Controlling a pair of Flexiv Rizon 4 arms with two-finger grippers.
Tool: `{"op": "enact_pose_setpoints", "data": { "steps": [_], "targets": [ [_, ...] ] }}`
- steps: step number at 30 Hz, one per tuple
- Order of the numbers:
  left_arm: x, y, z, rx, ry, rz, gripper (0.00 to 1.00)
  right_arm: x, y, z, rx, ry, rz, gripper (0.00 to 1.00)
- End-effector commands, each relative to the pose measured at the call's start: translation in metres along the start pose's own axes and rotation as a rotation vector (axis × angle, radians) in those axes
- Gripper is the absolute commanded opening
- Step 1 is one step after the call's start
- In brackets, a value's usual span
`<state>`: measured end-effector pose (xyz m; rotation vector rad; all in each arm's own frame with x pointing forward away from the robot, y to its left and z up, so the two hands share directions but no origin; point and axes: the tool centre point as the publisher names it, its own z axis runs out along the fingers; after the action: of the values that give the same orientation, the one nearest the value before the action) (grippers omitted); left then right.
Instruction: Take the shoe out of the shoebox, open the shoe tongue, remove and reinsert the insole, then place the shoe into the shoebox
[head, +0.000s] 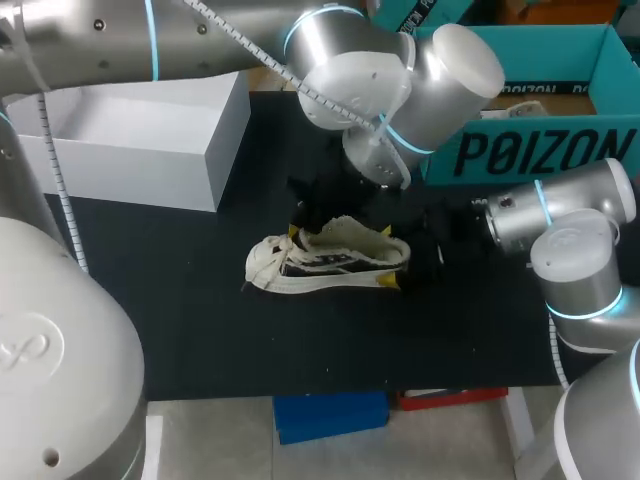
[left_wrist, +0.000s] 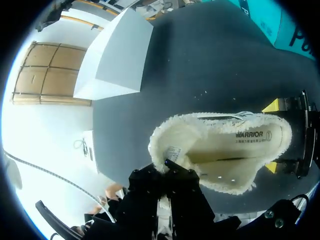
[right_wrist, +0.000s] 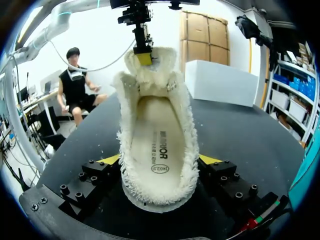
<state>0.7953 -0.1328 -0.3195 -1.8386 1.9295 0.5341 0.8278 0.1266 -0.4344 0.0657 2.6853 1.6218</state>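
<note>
So the right gripper (right_wrist: 160, 165) is clamped on the heel of the shoe (head: 325, 262) from both sides, pinning it flat on the table (head: 200, 330). I reckon that's so it can't slide while the left gripper (left_wrist: 167, 170), pinched onto the shoe tongue (right_wrist: 150, 65), holds the mouth open. The insole (right_wrist: 159, 145) looks seated inside, so my guess is we're at the tongue-opening step; from the head camera the shoebox (head: 540, 150) waits at about 2 o'clock from the shoe, with a white box (head: 130, 130) at 10 o'clock.
</note>
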Motion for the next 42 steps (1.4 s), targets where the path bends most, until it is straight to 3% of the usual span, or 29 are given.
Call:
{"op": "enact_pose_setpoints", "data": {
  "steps": [1,16,33,39,42],
  "targets": [
    [-0.018,0.006,0.007,-0.001,0.082,-0.011,1.0,-0.001,-0.002,0.0,0.0,-0.001,0.002,0.0],
    [-0.049,0.012,0.037,-0.025,0.105,-0.07,1.0,-0.001,-0.002,0.0,0.0,-0.001,0.002,0.0],
    [-0.042,0.006,0.068,-0.069,0.171,-0.065,1.0,-0.001,-0.002,0.0,0.0,-0.001,0.002,0.0],
    [-0.038,0.008,0.07,-0.041,0.257,-0.049,1.0,-0.001,-0.002,0.0,0.0,-0.001,0.002,0.0],
    [-0.041,0.011,0.061,0.012,0.354,-0.012,1.0,-0.001,-0.002,0.0,0.0,-0.001,0.002,0.0]
  ]
}}
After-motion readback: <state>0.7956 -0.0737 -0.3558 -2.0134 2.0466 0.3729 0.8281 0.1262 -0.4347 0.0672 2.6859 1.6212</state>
